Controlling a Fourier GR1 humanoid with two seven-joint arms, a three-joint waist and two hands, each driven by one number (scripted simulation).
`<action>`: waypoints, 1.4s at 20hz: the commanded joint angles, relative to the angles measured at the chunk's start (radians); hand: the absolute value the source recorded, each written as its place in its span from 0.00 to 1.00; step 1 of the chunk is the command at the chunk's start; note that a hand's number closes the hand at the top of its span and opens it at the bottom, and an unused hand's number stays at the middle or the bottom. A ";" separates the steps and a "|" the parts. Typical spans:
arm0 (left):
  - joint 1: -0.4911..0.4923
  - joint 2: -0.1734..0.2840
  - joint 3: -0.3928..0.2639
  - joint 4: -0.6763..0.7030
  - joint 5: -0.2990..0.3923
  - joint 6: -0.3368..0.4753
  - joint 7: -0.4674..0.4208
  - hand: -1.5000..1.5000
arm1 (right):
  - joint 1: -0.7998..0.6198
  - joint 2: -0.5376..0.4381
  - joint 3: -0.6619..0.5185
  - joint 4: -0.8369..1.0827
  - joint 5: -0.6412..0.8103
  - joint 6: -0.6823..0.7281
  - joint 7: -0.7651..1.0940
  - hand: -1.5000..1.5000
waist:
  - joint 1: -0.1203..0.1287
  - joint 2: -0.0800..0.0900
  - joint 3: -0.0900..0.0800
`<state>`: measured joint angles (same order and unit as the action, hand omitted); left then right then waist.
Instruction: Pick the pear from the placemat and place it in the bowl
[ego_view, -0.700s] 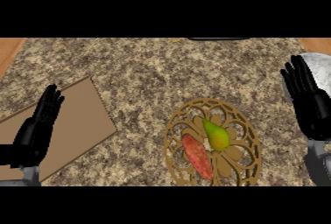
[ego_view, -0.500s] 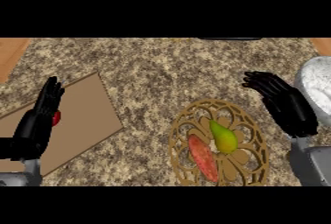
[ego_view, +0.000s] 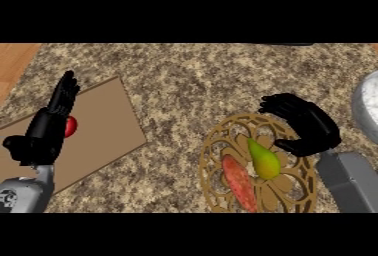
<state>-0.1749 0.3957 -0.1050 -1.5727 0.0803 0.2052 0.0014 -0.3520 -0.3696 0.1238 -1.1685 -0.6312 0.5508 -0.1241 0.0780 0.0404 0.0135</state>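
Observation:
A green-yellow pear lies on a round wooden lattice placemat at the lower right, stem end pointing away from me. My right hand hovers just right of and beyond the pear, open with its fingers bent downward and its thumb close to the pear's side; it holds nothing. Only the rim of a grey bowl shows at the right edge. At the left, my left hand rests open, fingers up.
A long red fruit or vegetable lies on the lattice placemat just left of the pear. A flat brown mat lies at the left, with a small red object half hidden behind my left hand. The counter is speckled stone.
My right hand has moved left and down from the right edge to just beside the pear, its fingers bending. The bowl has gone partly out of view. The left hand barely moved.

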 joint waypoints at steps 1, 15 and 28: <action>-0.046 0.000 -0.007 0.016 -0.019 0.015 0.055 0.50 | -0.087 -0.076 -0.023 0.111 -0.034 0.286 -0.090 0.00 | -0.005 -0.003 -0.002; -0.096 -0.032 -0.040 0.029 -0.078 0.054 0.128 0.50 | -0.391 -0.206 0.137 0.148 0.419 0.511 -0.217 0.00 | -0.003 -0.016 -0.008; -0.094 -0.060 -0.059 -0.009 -0.113 0.081 0.171 0.50 | -0.428 -0.172 0.387 0.096 0.648 0.480 -0.382 0.00 | -0.015 -0.023 -0.009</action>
<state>-0.2892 0.3526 -0.1434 -1.5543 -0.0134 0.2697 0.1614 -0.7777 -0.5525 0.4402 -1.0870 -0.0673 0.8968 -0.3173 0.0621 0.0206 0.0041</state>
